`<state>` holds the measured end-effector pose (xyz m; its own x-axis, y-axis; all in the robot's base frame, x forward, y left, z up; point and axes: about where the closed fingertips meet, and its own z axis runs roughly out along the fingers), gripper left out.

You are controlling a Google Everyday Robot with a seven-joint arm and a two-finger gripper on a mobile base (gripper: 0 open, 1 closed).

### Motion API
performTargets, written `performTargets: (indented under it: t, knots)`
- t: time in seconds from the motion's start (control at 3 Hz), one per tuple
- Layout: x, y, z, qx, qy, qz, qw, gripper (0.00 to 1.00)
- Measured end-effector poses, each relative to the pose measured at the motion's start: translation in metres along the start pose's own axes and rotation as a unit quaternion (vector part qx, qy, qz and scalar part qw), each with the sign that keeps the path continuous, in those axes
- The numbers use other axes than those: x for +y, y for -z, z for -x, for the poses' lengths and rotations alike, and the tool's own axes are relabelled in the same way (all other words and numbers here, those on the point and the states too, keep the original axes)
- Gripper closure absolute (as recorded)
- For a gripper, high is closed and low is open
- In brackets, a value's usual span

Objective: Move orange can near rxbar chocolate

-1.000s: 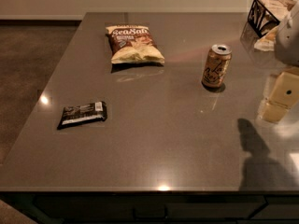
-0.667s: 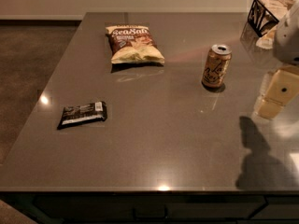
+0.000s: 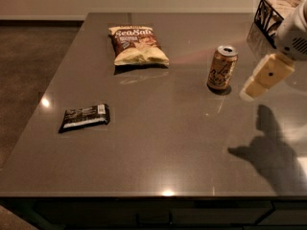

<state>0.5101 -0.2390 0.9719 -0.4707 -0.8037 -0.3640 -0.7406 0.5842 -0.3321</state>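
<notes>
Orange can: the orange can (image 3: 222,67) stands upright on the right half of the counter (image 3: 168,147), with nothing holding it.
Rxbar chocolate: the rxbar chocolate (image 3: 85,117) lies flat near the left edge, well apart from the can.
Tool: the tool (image 3: 263,79) hangs above the counter just right of the can, not touching it. It is open.
Chip bag: the Sea Salt chip bag (image 3: 138,45) lies on the far side, left of the can.
Done: by my judgement, nothing yet; the can sits far from the bar.
Left: grasp the can, carry it left and nearer, then set it beside the bar.
</notes>
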Motion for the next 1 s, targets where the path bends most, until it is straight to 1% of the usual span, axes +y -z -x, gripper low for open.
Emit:
performTargets:
  t: [0.33,0.67,1.0]
  knots:
    - [-0.027,-0.021,0.009,-0.027,-0.064,-0.006,0.9976,0.0]
    - [-0.047,-0.041,0.022,-0.051,-0.121,0.002,0.9914,0.0]
    - [-0.052,-0.06,0.044,-0.076,-0.143,0.02,0.9866,0.0]
